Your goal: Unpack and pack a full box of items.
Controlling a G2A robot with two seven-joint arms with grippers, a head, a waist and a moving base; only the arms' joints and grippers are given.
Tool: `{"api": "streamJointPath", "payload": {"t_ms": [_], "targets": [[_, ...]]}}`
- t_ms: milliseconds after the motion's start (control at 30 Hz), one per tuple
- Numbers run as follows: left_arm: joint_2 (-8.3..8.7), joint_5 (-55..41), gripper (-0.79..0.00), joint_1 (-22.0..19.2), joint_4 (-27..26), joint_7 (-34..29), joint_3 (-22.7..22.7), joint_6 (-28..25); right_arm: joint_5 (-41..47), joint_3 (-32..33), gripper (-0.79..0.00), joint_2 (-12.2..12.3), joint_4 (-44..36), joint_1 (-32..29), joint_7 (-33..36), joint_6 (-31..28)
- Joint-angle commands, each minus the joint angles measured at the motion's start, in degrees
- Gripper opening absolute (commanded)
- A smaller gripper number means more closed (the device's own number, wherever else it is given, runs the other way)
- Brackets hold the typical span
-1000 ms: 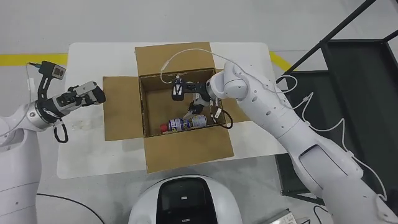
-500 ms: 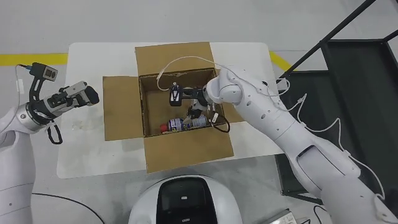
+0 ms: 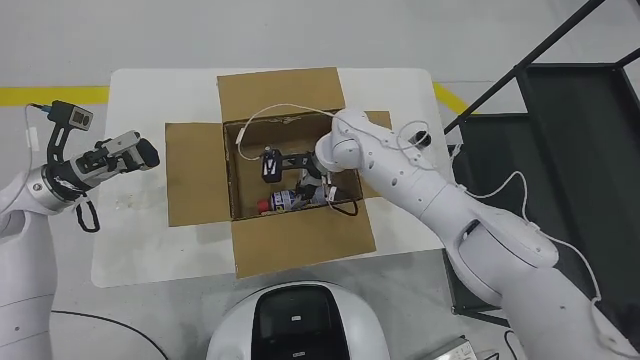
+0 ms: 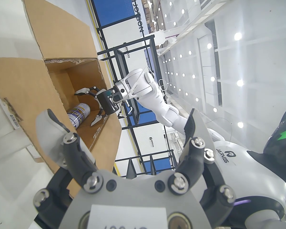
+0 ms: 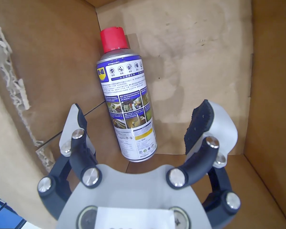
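Inside the cardboard box (image 3: 285, 90), at the centre of the top view, your right hand (image 5: 138, 111) now sits further toward frame left than a second ago, over the spray can (image 5: 126, 96). Its fingers are spread wide above the can's base end; no contact seen. The can lies on its side on the box floor along the lower wall, red cap toward frame left. Your left hand (image 3: 147, 152), spread and empty, has drawn back to the left edge of the worktop (image 3: 150, 250). Judgement: you are lined up to unpack the can, but no grasp is made yet.
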Motion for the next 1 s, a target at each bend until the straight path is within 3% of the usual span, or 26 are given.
{"api": "streamJointPath", "payload": {"t_ms": [0,633,767,867,967], "targets": [[0.0,0.0,0.0,0.0,0.0,0.0,0.0,0.0,-0.36,-1.14,0.0,-0.87,1.64,0.62,-0.16,0.36],[0.0,0.0,0.0,0.0,0.0,0.0,0.0,0.0,-4.11,-8.15,-0.009,-9.44,17.71,4.23,-6.5,3.12],[0.0,0.0,0.0,0.0,0.0,0.0,0.0,0.0,-4.52,-8.79,-0.566,-10.86,20.87,4.64,-7.3,2.9],[0.0,0.0,0.0,0.0,0.0,0.0,0.0,0.0,-4.83,-9.17,-0.785,-11.88,22.73,5.01,-7.78,2.81],[0.0,0.0,0.0,0.0,0.0,0.0,0.0,0.0,-5.51,-9.52,-0.785,-12.75,24.09,5.47,-8.56,2.37]]}}
